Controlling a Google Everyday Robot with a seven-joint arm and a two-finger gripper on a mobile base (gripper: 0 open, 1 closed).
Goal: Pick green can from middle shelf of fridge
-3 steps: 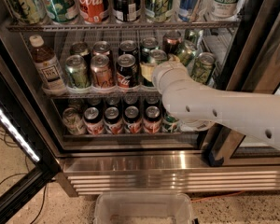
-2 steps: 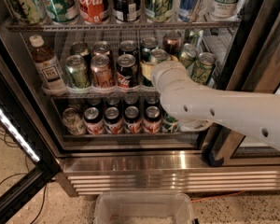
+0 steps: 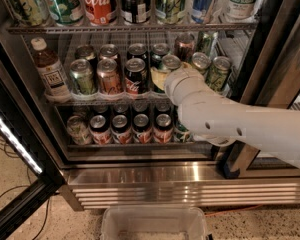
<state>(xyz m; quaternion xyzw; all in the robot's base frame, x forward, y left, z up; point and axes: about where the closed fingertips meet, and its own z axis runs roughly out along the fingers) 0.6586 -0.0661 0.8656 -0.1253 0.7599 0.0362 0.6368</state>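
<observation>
Fridge (image 3: 140, 156) fills most of the camera view, with a ribbed stainless steel base (image 3: 180, 186) below the cabinet and three wire racks of drinks inside. Its glass door (image 3: 17, 149) stands open at lower left, with a lit strip along the inner edge.

The white robot arm (image 3: 240, 124) enters from the right edge and reaches diagonally up and left into the cabinet, crossing in front of the right end of the lower rack.

A clear plastic bin (image 3: 155, 221) sits on the speckled floor in front of the base, at the bottom of the view.

The middle shelf (image 3: 90, 99) carries a white-capped bottle (image 3: 47, 71) at its far left. To the right of the bottle, the front row holds a dull green can (image 3: 82, 76), a copper-coloured can (image 3: 109, 76) and a black-and-red cola can (image 3: 136, 76), with more cans behind them. Two patterned green cans (image 3: 219, 73) stand at the right end.

The gripper (image 3: 162, 79) is at the front of the middle shelf, just right of the cola can. It is shut, but whether it is clamped on anything cannot be told.

The green can (image 3: 171, 62) stands upright on the middle shelf directly behind the gripper. Only its silver top shows clearly above the wrist; the body is mostly hidden. Contact between gripper and can cannot be confirmed.
</observation>
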